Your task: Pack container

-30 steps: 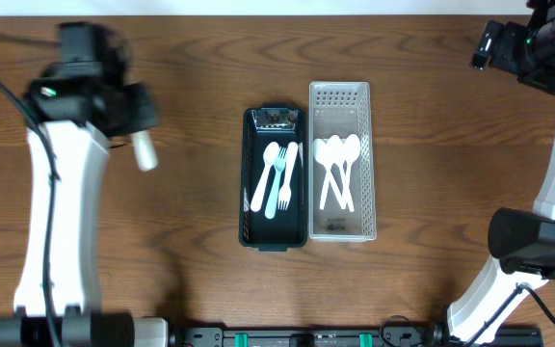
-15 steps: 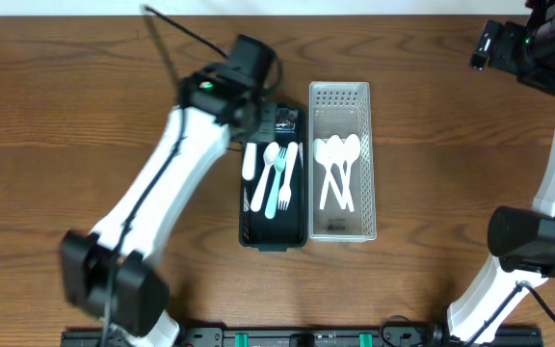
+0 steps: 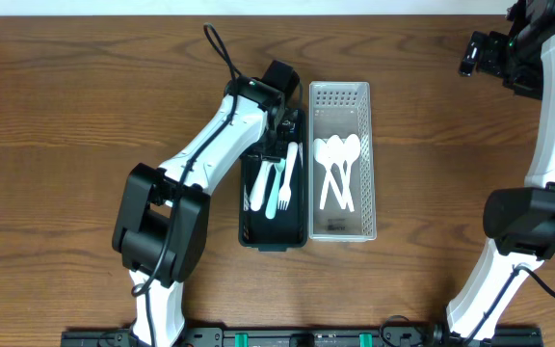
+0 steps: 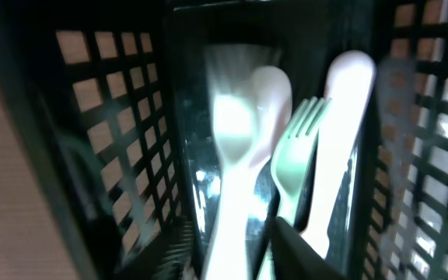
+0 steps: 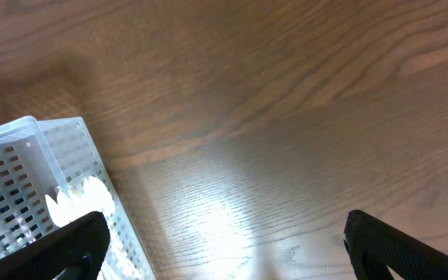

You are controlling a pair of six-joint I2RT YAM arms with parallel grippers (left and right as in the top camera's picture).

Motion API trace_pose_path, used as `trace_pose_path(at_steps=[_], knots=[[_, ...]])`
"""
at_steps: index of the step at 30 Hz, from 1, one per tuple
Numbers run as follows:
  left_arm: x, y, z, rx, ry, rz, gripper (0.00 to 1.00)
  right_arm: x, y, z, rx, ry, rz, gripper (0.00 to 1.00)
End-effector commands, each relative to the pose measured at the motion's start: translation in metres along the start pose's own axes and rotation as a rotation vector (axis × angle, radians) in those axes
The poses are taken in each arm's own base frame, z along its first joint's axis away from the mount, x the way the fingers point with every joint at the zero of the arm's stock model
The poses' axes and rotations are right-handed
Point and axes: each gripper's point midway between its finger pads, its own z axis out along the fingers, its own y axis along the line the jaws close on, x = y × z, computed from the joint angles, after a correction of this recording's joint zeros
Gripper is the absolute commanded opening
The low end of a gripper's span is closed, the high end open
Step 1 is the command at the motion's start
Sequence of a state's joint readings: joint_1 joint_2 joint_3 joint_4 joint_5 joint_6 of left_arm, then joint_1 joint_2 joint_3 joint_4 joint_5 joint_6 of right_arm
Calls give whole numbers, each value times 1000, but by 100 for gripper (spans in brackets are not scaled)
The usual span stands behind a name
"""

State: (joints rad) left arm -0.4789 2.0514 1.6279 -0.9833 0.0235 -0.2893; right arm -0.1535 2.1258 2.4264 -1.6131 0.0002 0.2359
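From above, the left hand (image 3: 282, 123) reaches down into the top end of the black basket (image 3: 247, 207). The arm hides its fingers, so I cannot tell if they are apart or together. The plastic cutlery (image 3: 276, 183) lies inside this basket, pointing along its length. Just beside it, touching, is the white basket (image 3: 370, 193) with three white spoons (image 3: 337, 169) in it. The right hand (image 3: 480, 56) is far off near the top corner of the surface (image 3: 85, 96), over bare wood.

The left wrist view is dark and blurry. It looks down inside the black basket. A white spoon (image 4: 236, 155), a pale green fork (image 4: 295, 148) and a long white piece (image 4: 341, 117) with a round end lie close together. I cannot tell if it is a knife. Two dark fingers show at the bottom, a little apart.

In the right wrist view, the right hand (image 5: 224, 225) has its fingers wide apart, holding nothing. A corner of the white basket shows at the left.

I think these pieces are light, stiff and smooth, so they could slip. The middle of the handle looks like the best place to pinch.
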Motion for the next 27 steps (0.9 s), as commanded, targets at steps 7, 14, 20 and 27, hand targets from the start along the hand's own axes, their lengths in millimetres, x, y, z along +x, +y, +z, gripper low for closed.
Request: trace_pose_path(at_steps=[7, 14, 20, 27], knots=[[-14, 1, -43, 5, -102, 119, 44, -2, -4, 3, 12, 0, -14, 99], [-68, 39, -161, -153, -505, 112, 76, -23, 34, 1, -34, -114, -103, 99], [-116, 113, -215, -203, -758, -64, 98, -94, 101, -24, -116, -481, -168, 99], [-158, 230, -234, -296, -939, -308, 98, -159, 154, -66, -236, -841, -186, 99]])
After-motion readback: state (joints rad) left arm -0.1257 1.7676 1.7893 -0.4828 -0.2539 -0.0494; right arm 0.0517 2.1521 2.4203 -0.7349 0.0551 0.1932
